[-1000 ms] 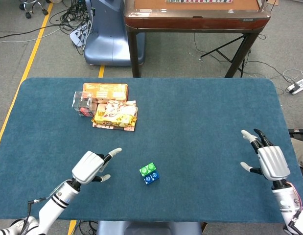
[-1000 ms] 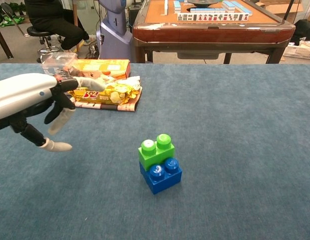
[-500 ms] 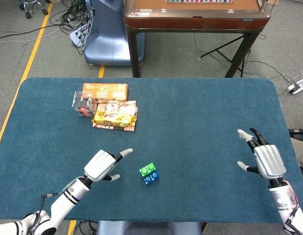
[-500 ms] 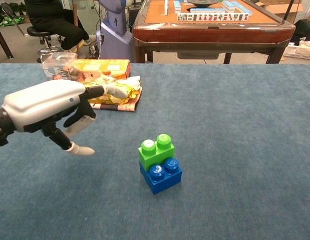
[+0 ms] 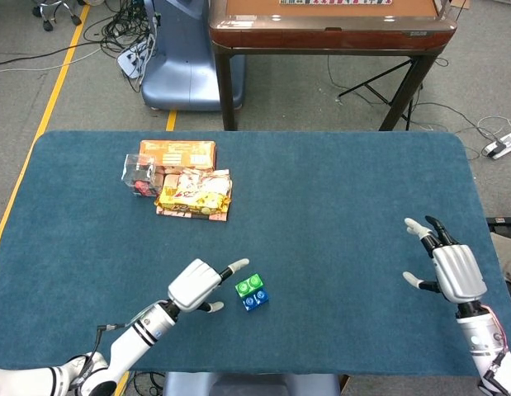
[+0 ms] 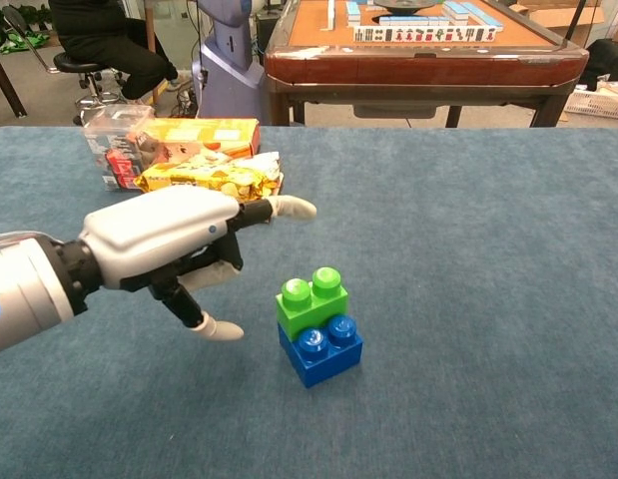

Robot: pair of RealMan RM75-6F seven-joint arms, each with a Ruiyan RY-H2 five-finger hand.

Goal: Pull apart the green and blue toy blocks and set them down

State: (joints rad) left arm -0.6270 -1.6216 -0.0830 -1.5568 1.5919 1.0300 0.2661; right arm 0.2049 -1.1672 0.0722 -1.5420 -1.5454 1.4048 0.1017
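The green block [image 6: 311,299] sits locked atop the blue block [image 6: 321,351] near the desk's [image 5: 338,190] front edge. The left hand [image 6: 174,249] hovers just beside them, fingers spread, holding nothing. The right hand [image 5: 453,268], also open and empty, is well apart. Farther back lie yellow snack packets [image 5: 194,194], an orange box [image 5: 177,153] and a clear plastic case [image 5: 139,174]; their print is unreadable.

green block [image 6: 311,299] | stacked on blue block [image 6: 321,350] (offset) | joined, on table
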